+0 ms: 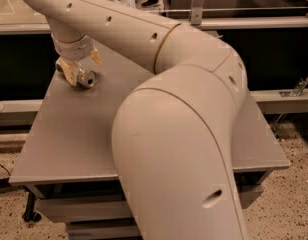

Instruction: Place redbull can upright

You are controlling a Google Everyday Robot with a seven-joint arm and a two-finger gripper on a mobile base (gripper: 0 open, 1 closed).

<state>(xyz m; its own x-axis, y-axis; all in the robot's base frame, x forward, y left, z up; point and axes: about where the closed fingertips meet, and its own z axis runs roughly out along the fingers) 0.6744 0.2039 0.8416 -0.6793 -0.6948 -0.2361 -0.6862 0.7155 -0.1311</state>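
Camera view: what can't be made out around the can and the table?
- Redbull can: only its silver end shows in the camera view. The gripper, at the far left of the table, covers the can's body and label.
- Can resting on the table or lifted: too small to tell.
- Table's middle and right: hidden behind the robot arm.
- Arm's lower part: cut off by the bottom edge.

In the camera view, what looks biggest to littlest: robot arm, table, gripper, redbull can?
1. robot arm and table: unsure, the arm is nearest the camera.
2. gripper, at the table's far left, closing around the redbull can.
3. redbull can.
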